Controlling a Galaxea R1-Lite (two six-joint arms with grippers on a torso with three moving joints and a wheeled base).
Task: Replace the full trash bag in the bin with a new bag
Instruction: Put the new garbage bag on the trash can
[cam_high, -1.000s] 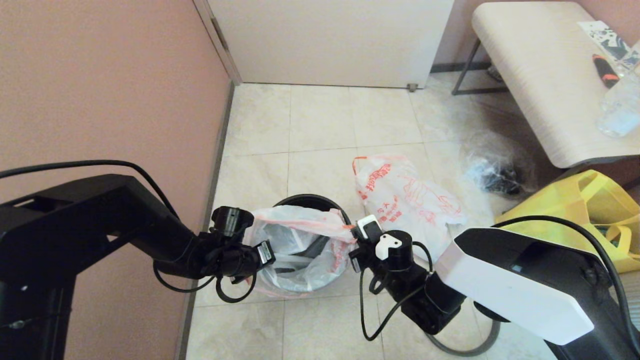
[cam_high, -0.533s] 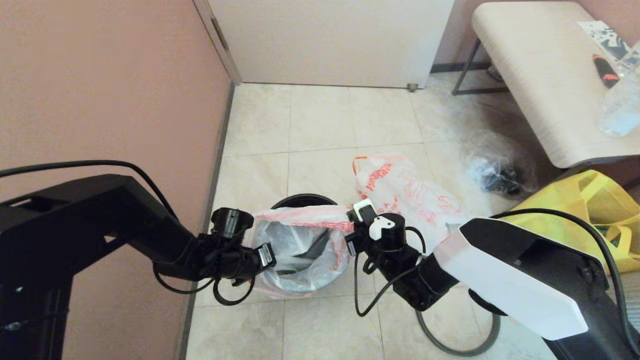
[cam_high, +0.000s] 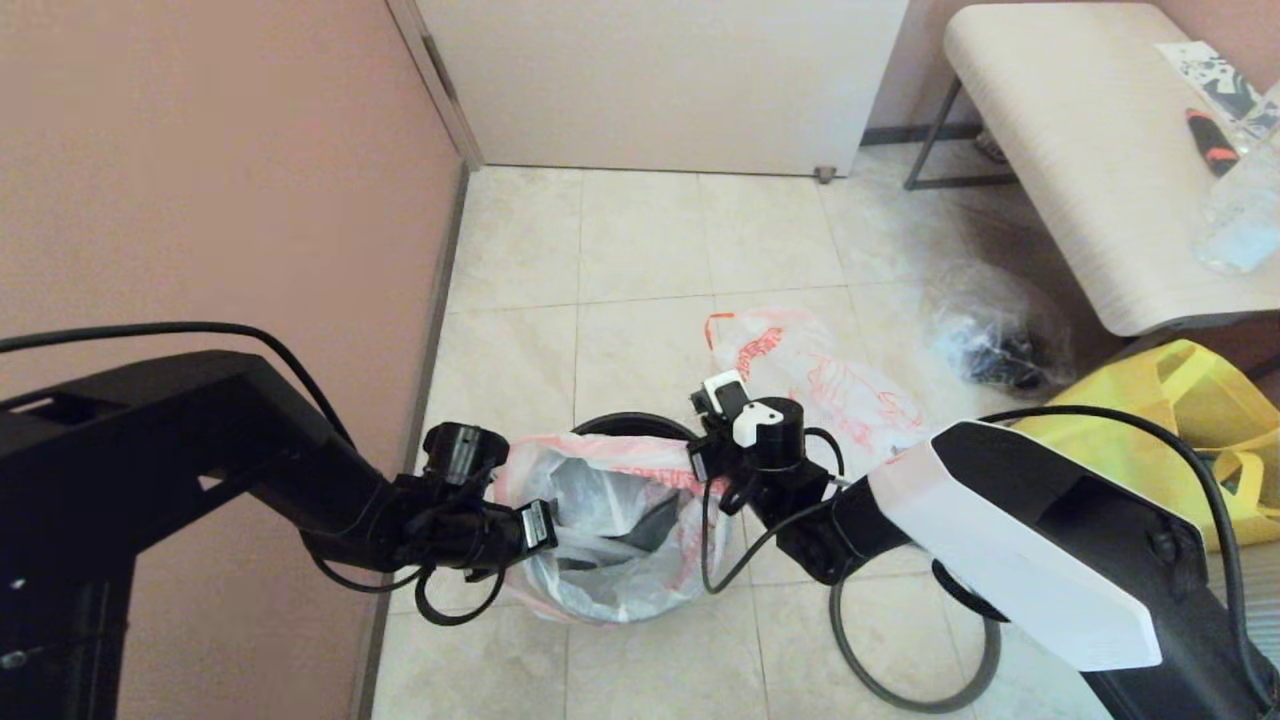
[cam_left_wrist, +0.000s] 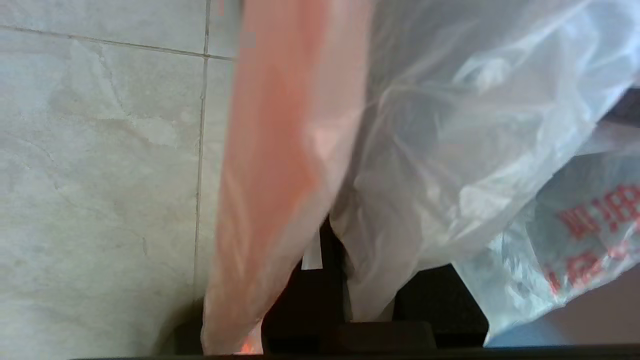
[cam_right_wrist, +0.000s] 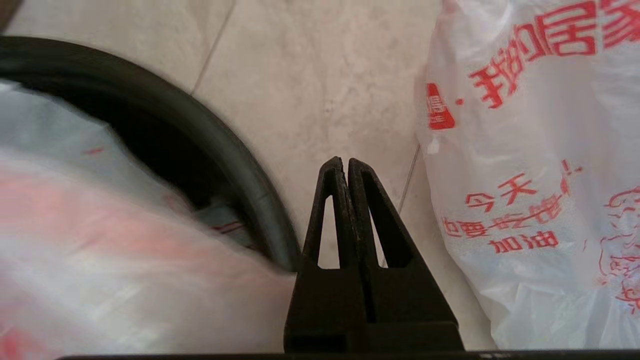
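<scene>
The new bag (cam_high: 610, 500) is a thin, see-through white carrier with an orange-red band round its mouth. It sits inside the bin (cam_high: 632, 418), which stands on the tiled floor (cam_high: 640, 250) near the pink wall (cam_high: 200, 170) on the left. The bag's mouth is pulled open, and its film hangs over the bin's near side. Only the far arc of the black rim is uncovered.

The left gripper (cam_high: 540, 525) is at the bag's near-left edge, pinched narrow on the plastic. The right gripper (cam_high: 697, 468) is at the bag's far-right edge, beside the rim.

The full trash bag (cam_high: 810, 385) lies on the floor just right of the bin and a little farther off. It is bulgy and white, with red lettering.

From above, neither pair of fingers can be made out. The left wrist view shows the orange-red handle strip and a fold of white film running down between the dark fingers (cam_left_wrist: 320, 300). The right wrist view shows two black fingers (cam_right_wrist: 372, 210) pressed tip to tip over bare tile between the bin's rim and the full bag. The new bag's film bunches against the gripper's side, but I cannot tell whether any of it is nipped.

A clear bag with dark contents (cam_high: 990, 345) and a yellow tote (cam_high: 1170, 420) lie by the bench (cam_high: 1080, 150) at far right.
</scene>
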